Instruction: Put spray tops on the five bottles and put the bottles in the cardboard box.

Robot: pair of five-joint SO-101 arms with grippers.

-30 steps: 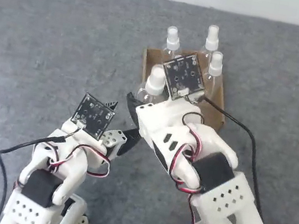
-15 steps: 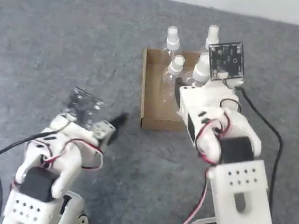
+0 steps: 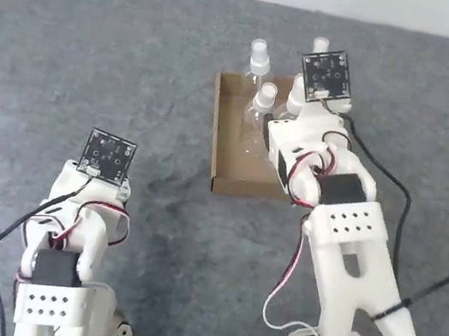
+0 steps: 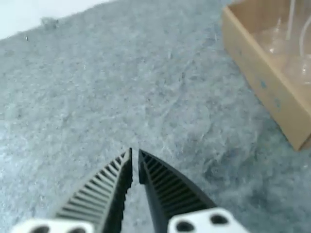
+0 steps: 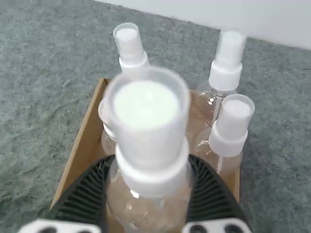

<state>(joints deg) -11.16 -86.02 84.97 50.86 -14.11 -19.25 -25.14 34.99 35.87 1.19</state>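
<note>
**Q:** What does the right gripper [image 5: 146, 191] hold?
**A:** It pinches a clear bottle [image 5: 146, 126] just below the neck, its fingers spread only as wide as the bottle. It holds it over the cardboard box [image 3: 224, 146], at 1 o'clock on the grey carpet [image 3: 97, 50].

**Q:** Which way does the bottle point?
**A:** Its long axis is vertical, with the white spray top [image 5: 146, 104] up. Other capped bottles [image 5: 226, 63] stand upright toward the box's 12 o'clock end.

**Q:** And the left gripper [image 4: 135, 162]?
**A:** It hangs over the carpet at 9 o'clock, jaws nearly pressed together, holding nothing.

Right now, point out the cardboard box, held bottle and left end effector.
cardboard box [image 4: 265, 90], left wrist view, outer wall.
held bottle [image 5: 146, 104], right wrist view, spray cap.
left end effector [image 4: 135, 153], left wrist view, between fingertips.
</note>
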